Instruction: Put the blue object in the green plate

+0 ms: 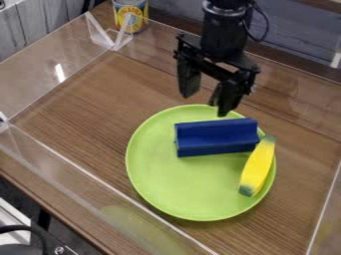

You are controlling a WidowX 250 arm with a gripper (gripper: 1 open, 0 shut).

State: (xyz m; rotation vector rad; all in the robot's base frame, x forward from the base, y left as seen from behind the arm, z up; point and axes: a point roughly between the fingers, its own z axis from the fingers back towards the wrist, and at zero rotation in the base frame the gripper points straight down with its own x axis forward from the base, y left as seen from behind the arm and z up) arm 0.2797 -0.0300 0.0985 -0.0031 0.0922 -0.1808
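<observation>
The camera view shows the blue block lying on the upper part of the green plate, just beside the yellow banana-shaped object — it has yet to be grasped. The gripper hangs over the plate's far edge, its fingers spread wide with nothing between them, and the block rests apart from it, supported by the plate alone. Being open and clear of the block suits an approach before the grasp — judging by this layout, the arm probably needs to keep nearing the block, then close the fingers around it.
</observation>
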